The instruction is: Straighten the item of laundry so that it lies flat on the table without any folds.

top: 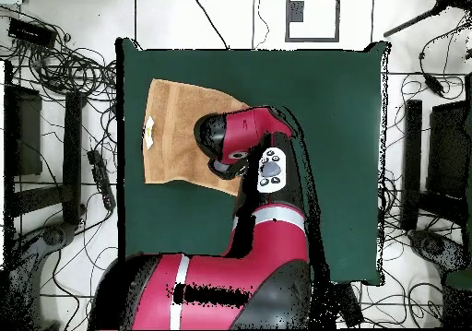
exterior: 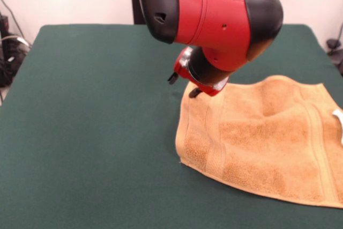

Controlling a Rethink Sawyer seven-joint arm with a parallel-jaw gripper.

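Note:
The orange-tan towel (exterior: 268,143) lies spread on the right part of the green table (exterior: 80,111), with a raised wrinkle near its far middle and a white tag (exterior: 337,116) at its right edge. My gripper (exterior: 184,86) hangs under the red wrist at the towel's far left corner. Its two dark fingertips (exterior: 172,79) stand apart and hold nothing; the right one is at the towel's corner edge. In the overhead view the towel (top: 175,129) lies at the table's (top: 332,161) upper left, and the arm (top: 241,135) covers its right part and hides the gripper.
Stripe bands run near the towel's left edge (exterior: 211,132) and right edge (exterior: 319,143). The towel reaches the picture's right edge in the front view. Cables (top: 64,60) and equipment lie on the floor round the table.

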